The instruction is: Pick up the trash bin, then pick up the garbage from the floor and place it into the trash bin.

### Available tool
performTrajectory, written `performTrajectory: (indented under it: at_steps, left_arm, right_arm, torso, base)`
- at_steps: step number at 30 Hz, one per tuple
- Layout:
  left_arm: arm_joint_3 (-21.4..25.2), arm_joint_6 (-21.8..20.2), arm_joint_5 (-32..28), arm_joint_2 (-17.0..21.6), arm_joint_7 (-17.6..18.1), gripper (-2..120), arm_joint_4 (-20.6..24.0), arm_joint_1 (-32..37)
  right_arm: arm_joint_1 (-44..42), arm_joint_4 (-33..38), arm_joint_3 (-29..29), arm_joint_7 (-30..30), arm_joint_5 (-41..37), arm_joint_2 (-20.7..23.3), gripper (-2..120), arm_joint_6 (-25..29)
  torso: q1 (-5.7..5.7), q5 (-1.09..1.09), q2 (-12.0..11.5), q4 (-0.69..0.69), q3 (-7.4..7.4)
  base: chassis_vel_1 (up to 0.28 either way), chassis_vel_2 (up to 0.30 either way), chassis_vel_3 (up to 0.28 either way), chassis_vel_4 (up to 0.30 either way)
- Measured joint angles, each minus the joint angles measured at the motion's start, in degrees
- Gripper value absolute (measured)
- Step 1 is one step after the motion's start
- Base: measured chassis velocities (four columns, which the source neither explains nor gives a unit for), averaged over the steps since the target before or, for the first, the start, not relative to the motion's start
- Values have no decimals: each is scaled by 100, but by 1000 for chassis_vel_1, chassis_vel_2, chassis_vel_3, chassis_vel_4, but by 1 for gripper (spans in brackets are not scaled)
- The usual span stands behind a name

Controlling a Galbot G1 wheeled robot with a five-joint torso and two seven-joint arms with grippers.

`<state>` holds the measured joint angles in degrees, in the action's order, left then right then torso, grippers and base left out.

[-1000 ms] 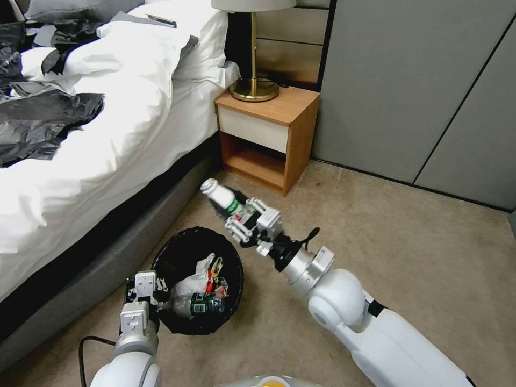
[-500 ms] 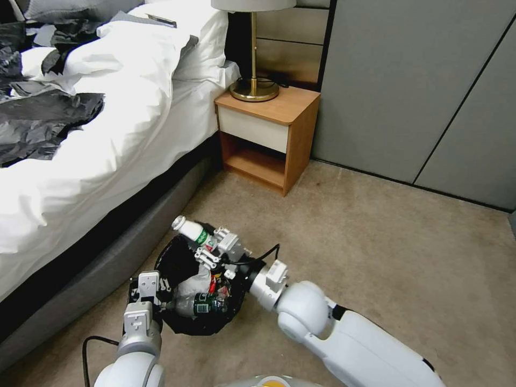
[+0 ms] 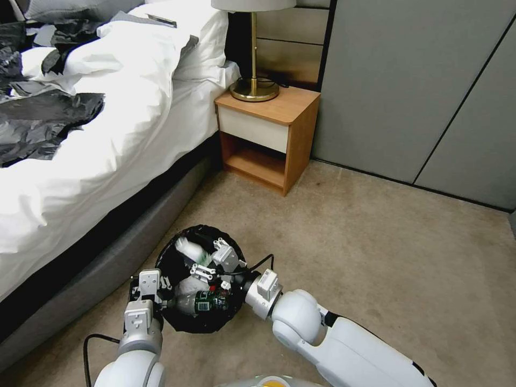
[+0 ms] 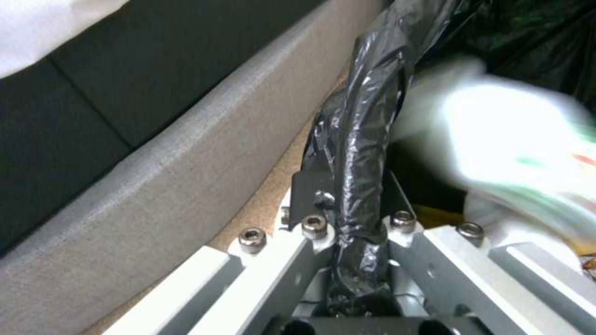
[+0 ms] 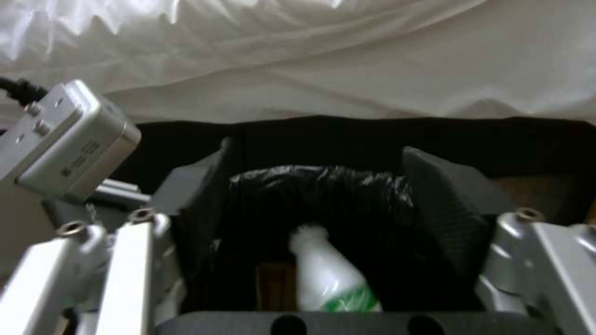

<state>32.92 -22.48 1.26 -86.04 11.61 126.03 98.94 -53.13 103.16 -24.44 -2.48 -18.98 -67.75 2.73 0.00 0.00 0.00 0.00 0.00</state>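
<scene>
**A:** So where's the trash bin (image 3: 200,322) sitting right now?

**B:** On the carpet right beside the bed frame (image 3: 97,269), near the nightstand (image 3: 269,134). The left end effector (image 3: 153,290) is clamped on its rim, pinching the black bag (image 4: 357,153) folded over the edge (the left wrist view shows the plastic squeezed between the fingers).

**A:** And the right one?

**B:** The right end effector (image 3: 210,262) hangs over the bin's mouth with its fingers (image 5: 444,186) spread apart. A small white bottle (image 5: 329,279) with a green label sits between them without touching either pad, inside the bin's mouth. Below it, the bin holds white tissue (image 3: 188,287) and another bottle with a dark label (image 3: 204,303).
</scene>
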Motion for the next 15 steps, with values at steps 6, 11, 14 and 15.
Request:
performTrajectory:
  at_steps: [6,11,14,15]
  left_arm:
    - [4,-5,0,-2,0,0,2,-15]
    - [3,-10,3,-3,0,0,2,-24]
    - [4,-13,3,-1,0,0,2,-26]
    - [5,-14,3,0,0,0,2,-28]
  right_arm:
    - [-56,62,51,-7,26,72,98,0]
    - [-74,94,71,-8,43,87,100,-1]
    - [-75,117,82,-8,45,94,100,-2]
    - [-75,134,88,-8,47,95,100,-2]
  torso:
    - [0,0,0,0,0]
    - [0,0,0,0,0]
    - [0,0,0,0,0]
    - [0,0,0,0,0]
  base:
    - [0,0,0,0]
    - [0,0,0,0]
    - [0,0,0,0]
    - [0,0,0,0]
